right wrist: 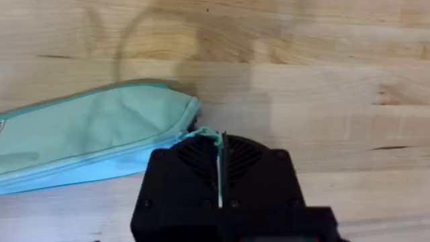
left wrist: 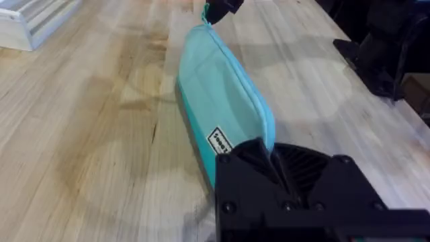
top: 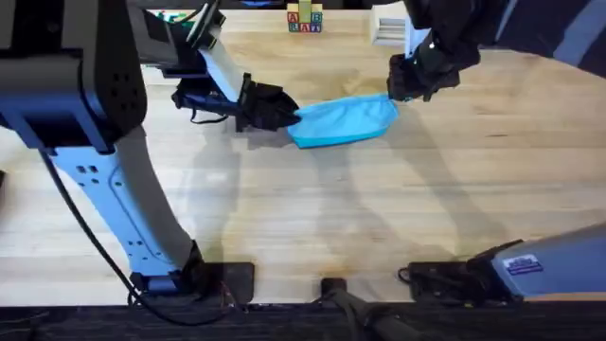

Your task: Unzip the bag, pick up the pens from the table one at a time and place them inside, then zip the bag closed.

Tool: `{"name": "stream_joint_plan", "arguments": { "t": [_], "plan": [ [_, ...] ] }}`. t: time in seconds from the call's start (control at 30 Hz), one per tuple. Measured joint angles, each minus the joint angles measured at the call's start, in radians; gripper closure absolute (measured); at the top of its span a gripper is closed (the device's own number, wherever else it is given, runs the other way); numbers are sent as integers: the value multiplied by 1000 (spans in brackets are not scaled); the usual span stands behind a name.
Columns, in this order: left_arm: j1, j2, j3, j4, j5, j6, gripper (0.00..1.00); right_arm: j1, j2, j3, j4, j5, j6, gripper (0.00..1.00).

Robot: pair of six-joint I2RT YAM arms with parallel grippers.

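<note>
The light-blue bag [top: 346,120] lies across the middle of the table [top: 398,208], its zipper line running closed along the top [left wrist: 235,74]. My left gripper [top: 284,112] is shut on the bag's left end, the fabric pinched between its fingers [left wrist: 269,158]. At the bag's right end my right gripper [top: 402,87] is shut on the small teal pull [right wrist: 216,138], which sticks out of the bag [right wrist: 87,134]. The right gripper [left wrist: 222,7] also shows at the far end of the bag in the left wrist view. The pens are out of view.
Coloured letter blocks [top: 304,19] and a white slatted rack [top: 388,26] stand at the table's back edge; the rack [left wrist: 27,20] also shows beyond the bag. Bare wood lies in front of the bag, down to the arm bases.
</note>
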Motion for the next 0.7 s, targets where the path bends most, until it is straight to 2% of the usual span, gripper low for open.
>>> {"name": "stream_joint_plan", "arguments": {
  "t": [0.43,0.7],
  "plan": [
    [-2,0,0,0,3,0,959,-58,0,0,-6,-64,0,970],
    [-15,0,0,4,17,0,959,-140,1,0,-22,-149,-1,970]
  ]
}}
